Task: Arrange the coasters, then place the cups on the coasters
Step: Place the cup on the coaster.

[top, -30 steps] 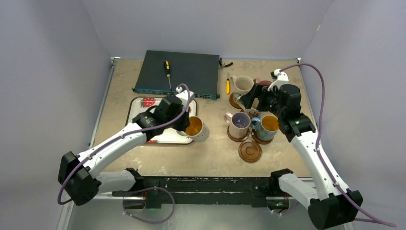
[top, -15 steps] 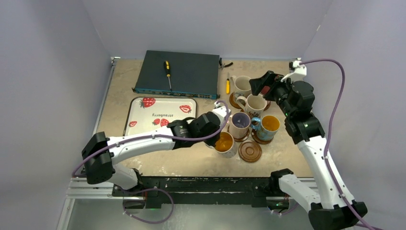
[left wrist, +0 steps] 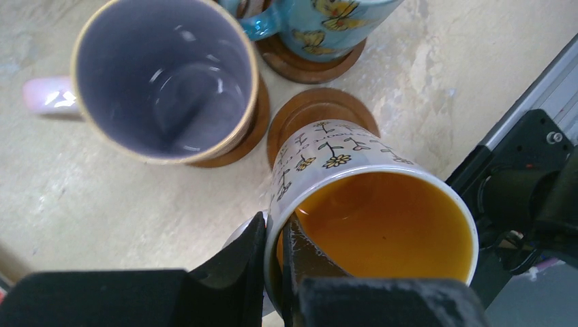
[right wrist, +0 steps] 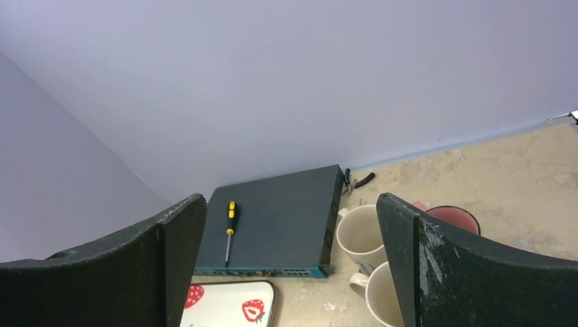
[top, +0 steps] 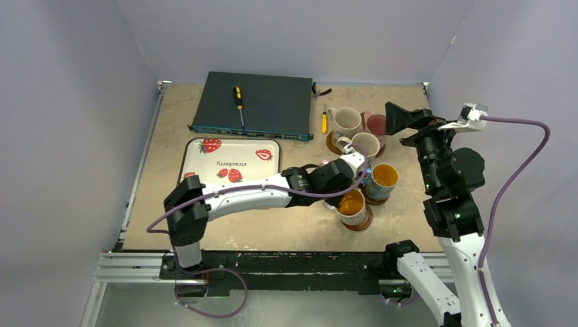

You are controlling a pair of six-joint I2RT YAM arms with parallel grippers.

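Beige marbled table [top: 163, 136] with lavender walls around it, and the left end effector [left wrist: 274, 269] is pinched tight on the rim of the orange-inside floral mug [left wrist: 354, 204], which is tilted over a coaster [left wrist: 310, 109] at the table's 4 o'clock. The blue mug [top: 382, 178] is at its 1 o'clock. The right end effector [right wrist: 290, 259] hangs up in the air, spread wide, nothing in it.

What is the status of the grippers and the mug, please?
Left gripper shut on rim of orange mug. Mug tilted over bare coaster, not yet released. Right gripper open, raised clear. Purple mug close alongside.
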